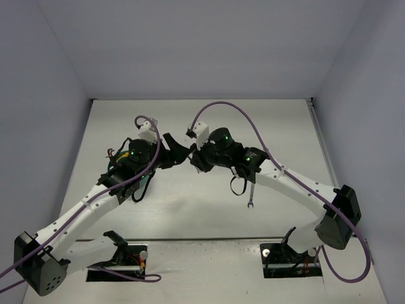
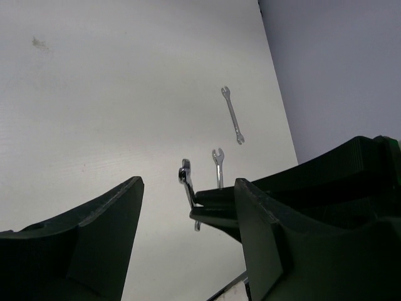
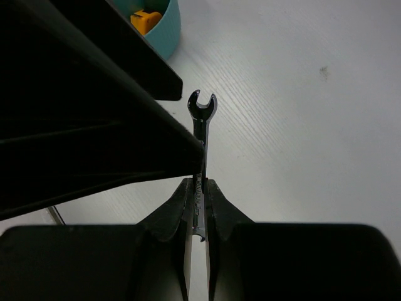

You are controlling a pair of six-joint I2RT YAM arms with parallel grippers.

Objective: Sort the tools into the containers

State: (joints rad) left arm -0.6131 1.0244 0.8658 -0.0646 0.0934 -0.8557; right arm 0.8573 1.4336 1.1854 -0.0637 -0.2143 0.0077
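Note:
My right gripper (image 3: 199,185) is shut on a small silver wrench (image 3: 202,122) and holds it on edge above the table, its open-end head sticking out past the fingertips. My left gripper (image 2: 189,183) is open, and the held wrench (image 2: 185,182) stands in the gap between its fingers (image 2: 106,238). In the top view the two grippers meet tip to tip at mid-table, the left (image 1: 176,147) and the right (image 1: 192,154). The teal bowl (image 3: 168,25) shows at the upper left of the right wrist view with an orange-headed tool (image 3: 145,20) inside.
Two more silver wrenches lie on the white table beyond the grippers, one farther (image 2: 232,115) and one nearer (image 2: 218,164). One wrench (image 1: 251,194) shows beside the right arm in the top view. Grey walls enclose the table on three sides.

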